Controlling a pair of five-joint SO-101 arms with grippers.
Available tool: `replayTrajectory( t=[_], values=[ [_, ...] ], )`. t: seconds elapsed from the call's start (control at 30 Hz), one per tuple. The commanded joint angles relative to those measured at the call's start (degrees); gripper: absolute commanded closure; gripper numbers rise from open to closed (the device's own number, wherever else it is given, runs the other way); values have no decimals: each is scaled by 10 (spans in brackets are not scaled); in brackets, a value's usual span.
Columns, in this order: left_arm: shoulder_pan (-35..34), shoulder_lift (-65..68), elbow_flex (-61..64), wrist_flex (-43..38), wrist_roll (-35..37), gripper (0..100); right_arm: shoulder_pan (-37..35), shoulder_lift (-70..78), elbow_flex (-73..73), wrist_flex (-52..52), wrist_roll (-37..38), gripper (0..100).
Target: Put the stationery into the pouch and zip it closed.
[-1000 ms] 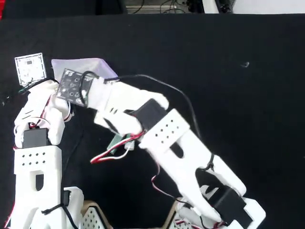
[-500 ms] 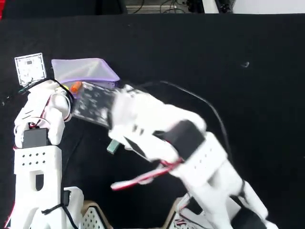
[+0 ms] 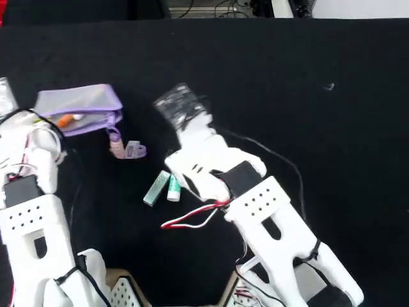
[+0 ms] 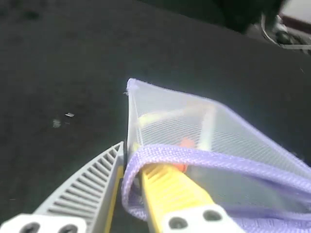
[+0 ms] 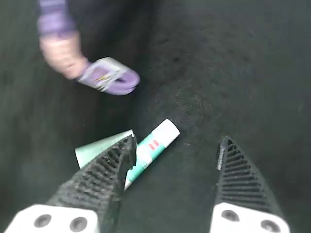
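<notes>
Left claw: clamped on the rim of lilac mesh pouch, which has been dragged toward the left edge of the black bench. Middle: pale green flat block and green-and-white tube, now uncovered and still loose. Right claw: wide, withdrawn from the pouch to above the tube; loading unfinished.

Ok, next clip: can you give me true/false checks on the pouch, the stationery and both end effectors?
The left end effector grips the pouch rim. True.
The right end effector is shut on the green-and-white stick. False: it is open, and the stick lies on the table.
An orange item is inside the pouch. True.
All stationery is in the pouch. False: the stick and a teal piece lie outside it.
</notes>
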Motion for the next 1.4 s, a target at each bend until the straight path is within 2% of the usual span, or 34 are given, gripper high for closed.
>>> replayTrajectory(
  t=[0.0,0.13,0.37,0.6,0.87,1.2,1.27,1.37],
  values=[
    [-47,-15,-61,-11,4,971,16,16,9,-55,-80,744],
    [-65,-14,-66,-14,4,971,18,113,-17,-60,-90,744],
    [-65,-14,-63,-14,5,971,19,313,-113,-55,-190,744],
    [-53,-14,-61,-13,5,971,18,431,-181,-55,-222,744],
    [-38,-14,-54,-14,4,971,25,522,-247,-53,-223,744],
    [-37,-14,-54,-11,6,971,32,624,-395,98,-223,746],
    [-37,-14,-54,-11,6,971,32,660,-441,139,-222,781],
    [-37,-14,-55,-11,6,971,33,718,-523,201,-220,904]
  ],
)
